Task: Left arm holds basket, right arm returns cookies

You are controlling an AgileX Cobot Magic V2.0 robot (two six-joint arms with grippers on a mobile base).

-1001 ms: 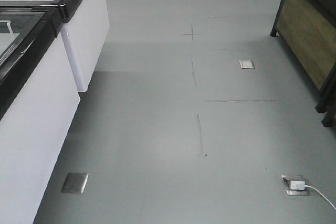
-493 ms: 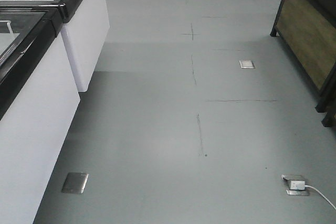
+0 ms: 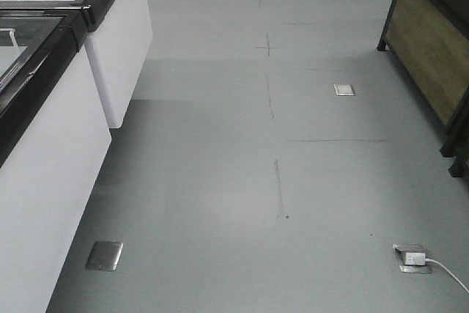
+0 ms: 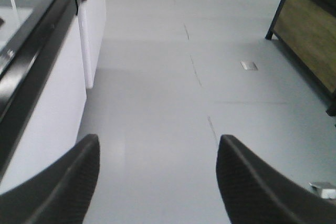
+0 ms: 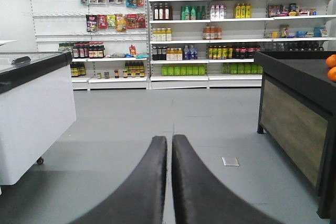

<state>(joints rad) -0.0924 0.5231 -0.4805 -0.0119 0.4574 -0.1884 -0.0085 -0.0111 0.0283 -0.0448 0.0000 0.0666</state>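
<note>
Over the grey shop floor, beside a white freezer cabinet, the left gripper hangs with its jaws spread wide and empty. Facing stocked shelves, the right gripper looks pressed shut on nothing. Where the basket and the cookies are, I cannot tell.

Grey floor with thin dark seam lines running 6 to 12 down the middle. Front view: near white freezer stands on it at 9, far freezer at 11, dark wood-panel counter at 2 to 3. Flush metal plate at 7, near the near freezer's base. Second plate at 1. Socket box at 5 with a white plug on it, white cable leaving toward 4. Right wrist view: white shelving at 12 on the same floor, holding rows of bottles.
</note>
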